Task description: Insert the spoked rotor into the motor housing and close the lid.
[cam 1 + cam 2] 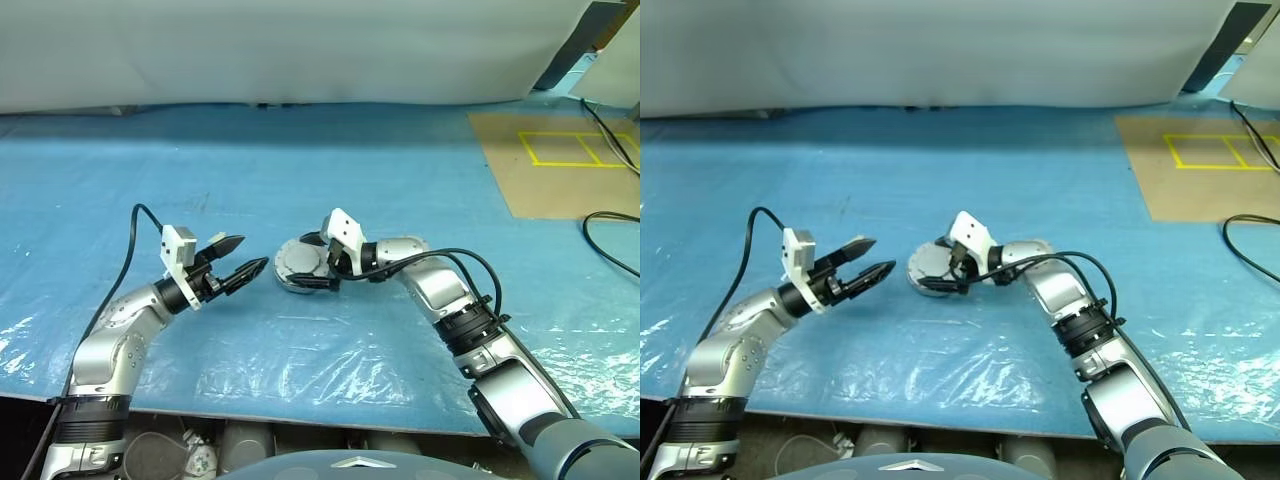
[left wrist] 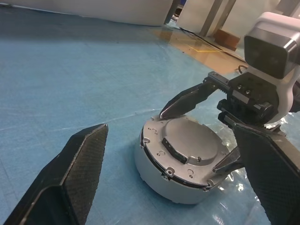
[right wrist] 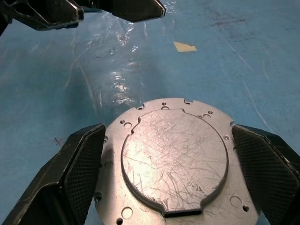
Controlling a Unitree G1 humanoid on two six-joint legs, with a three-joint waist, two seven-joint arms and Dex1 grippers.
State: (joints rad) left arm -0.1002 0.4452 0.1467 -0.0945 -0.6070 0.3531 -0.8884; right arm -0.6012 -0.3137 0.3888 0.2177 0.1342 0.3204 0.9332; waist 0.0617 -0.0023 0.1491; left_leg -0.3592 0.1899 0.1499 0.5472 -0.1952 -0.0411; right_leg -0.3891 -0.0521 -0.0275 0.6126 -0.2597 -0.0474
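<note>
**Lid sits on the housing, both my pincers are open**

The lid [image 2: 187, 143] lies flat on top of the motor housing [image 2: 161, 176]. The two together make one short grey puck, and it stands on the blue plastic sheet [image 1: 330, 180] near the middle of the scene. The lid is light grey with a raised round centre and small holes along its rim. I cannot see the spoked rotor, so I cannot say where it is.

My right gripper [image 1: 309, 261] is at the puck and points to the left. Its two black fingers [image 3: 77, 171] are spread wide, one on the near side and one on the far side of the lid. In the right wrist view I see no clear gap between either finger and the lid's rim, but this pincer grips nothing. In the left wrist view the fingertips are very close to the lid's edge; I cannot tell if they touch it.

My left gripper [image 1: 238, 260] is just to the left of the puck, apart from it, and points toward it. Its jaws are also open and hold nothing.

Far on the right lies a brown board [image 1: 560, 165] with yellow tape lines.
</note>
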